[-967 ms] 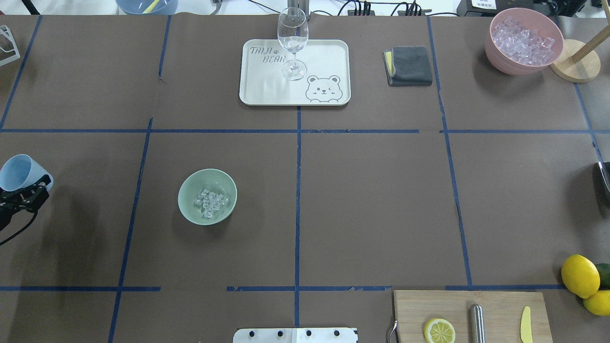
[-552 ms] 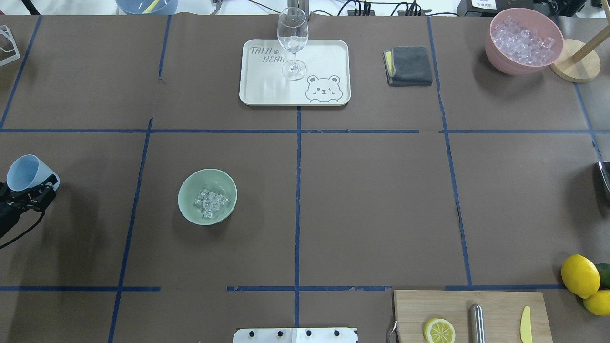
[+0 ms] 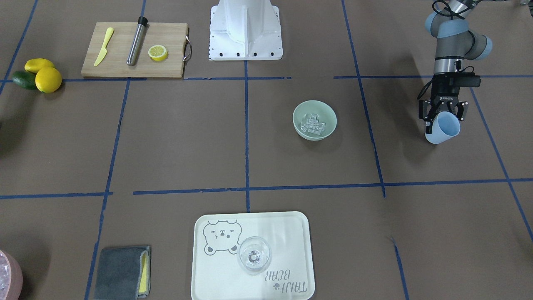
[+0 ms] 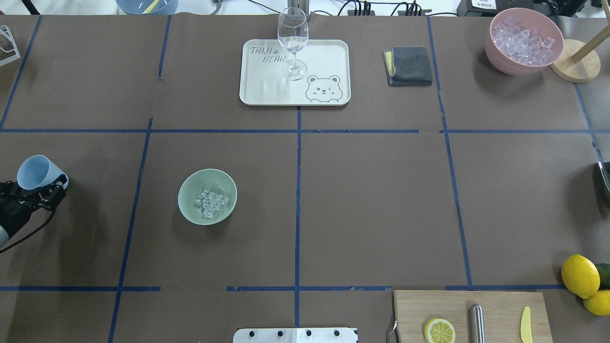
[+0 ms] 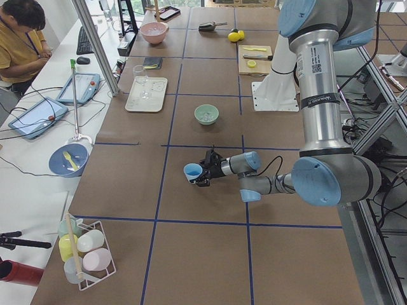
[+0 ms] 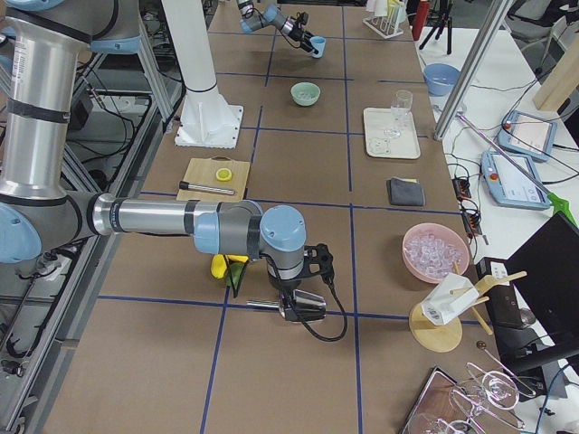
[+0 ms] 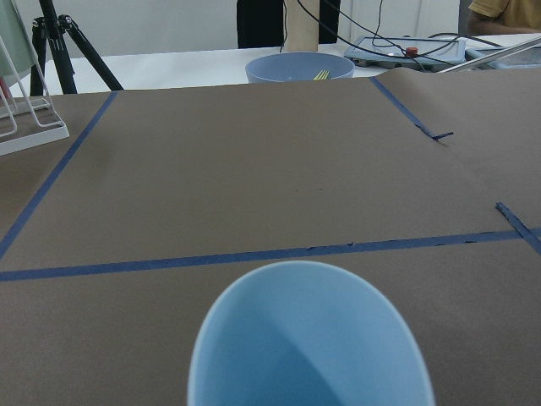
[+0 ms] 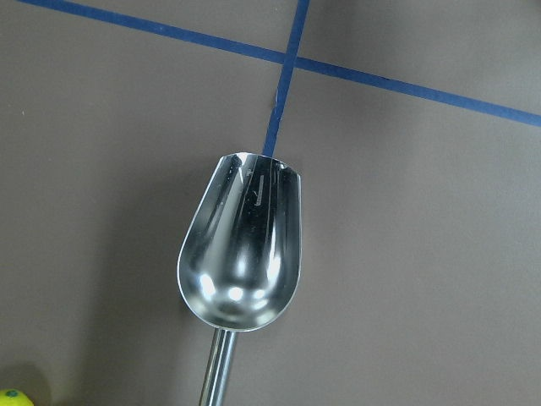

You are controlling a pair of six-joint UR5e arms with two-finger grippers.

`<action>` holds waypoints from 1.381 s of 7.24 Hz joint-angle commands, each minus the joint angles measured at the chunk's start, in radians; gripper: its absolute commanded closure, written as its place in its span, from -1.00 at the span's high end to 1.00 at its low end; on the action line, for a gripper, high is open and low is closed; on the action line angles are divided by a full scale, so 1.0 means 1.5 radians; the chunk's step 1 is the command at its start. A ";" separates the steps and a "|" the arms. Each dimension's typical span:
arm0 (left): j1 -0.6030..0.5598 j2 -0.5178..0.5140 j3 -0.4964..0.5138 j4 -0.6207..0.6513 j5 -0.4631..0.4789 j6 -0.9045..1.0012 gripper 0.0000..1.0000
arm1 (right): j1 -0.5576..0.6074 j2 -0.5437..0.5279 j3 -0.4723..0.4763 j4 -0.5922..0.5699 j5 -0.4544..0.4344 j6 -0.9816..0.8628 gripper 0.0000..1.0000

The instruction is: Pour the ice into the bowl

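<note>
Overhead exterior view: a cream tray (image 4: pixel 267 90) at the far side of the table (image 4: pixel 371 200) bears the words "TAIJI BEAR" and a winking bear drawing; a clear wine glass (image 4: pixel 292 43) stands upright on it, beside the lettering. Small white lettering on the left hand (image 3: pixel 443 113) in the front-facing view appears to read "ROBOTIQ".

The ice (image 4: pixel 209 202) is a small heap of clear, glassy cubes lying in the bottom of the bowl (image 4: pixel 185 188); the bowl is round, pale sage green and glossy inside; it stands upright on the table left of the centre tape line, well apart from the left hand.

The left arm reaches low and nearly level over the table at the robot's left; its hand is opening around a blue cup (image 4: pixel 34 171), fingers (image 4: pixel 53 193) on the cup's wall near its base; the cup is upright, mouth up, and its inside looks empty in the left wrist view.

The right hand (image 6: pixel 294 294) points down at the table's right end, above a shiny metal scoop (image 8: pixel 241 262); it is not gripping the scoop.
</note>
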 commanded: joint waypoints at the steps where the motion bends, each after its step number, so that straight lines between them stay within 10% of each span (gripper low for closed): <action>1: -0.006 0.011 -0.004 -0.006 -0.023 0.009 1.00 | 0.000 0.000 0.000 0.000 0.000 0.000 1.00; 7: -0.277 0.021 -0.099 -0.001 -0.296 0.233 1.00 | 0.000 0.001 0.002 0.000 0.001 0.001 1.00; 10: -0.503 -0.007 -0.122 0.111 -0.584 0.402 1.00 | 0.000 0.007 0.003 0.000 0.001 0.005 1.00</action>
